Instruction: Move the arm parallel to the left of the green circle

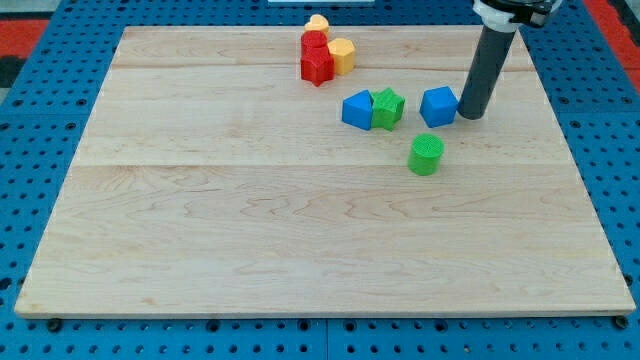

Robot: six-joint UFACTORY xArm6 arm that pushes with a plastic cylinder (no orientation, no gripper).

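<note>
The green circle (426,154) is a short green cylinder right of the board's middle. My tip (470,114) stands above it and to its right, just right of a blue cube (438,106), touching or nearly touching it. The dark rod rises toward the view's top right.
A blue block (357,110) and a green star block (387,108) sit side by side left of the blue cube. Near the view's top, a red star block (317,66), a red block (314,42), a yellow hexagon (342,54) and a yellow block (317,23) cluster together on the wooden board (250,220).
</note>
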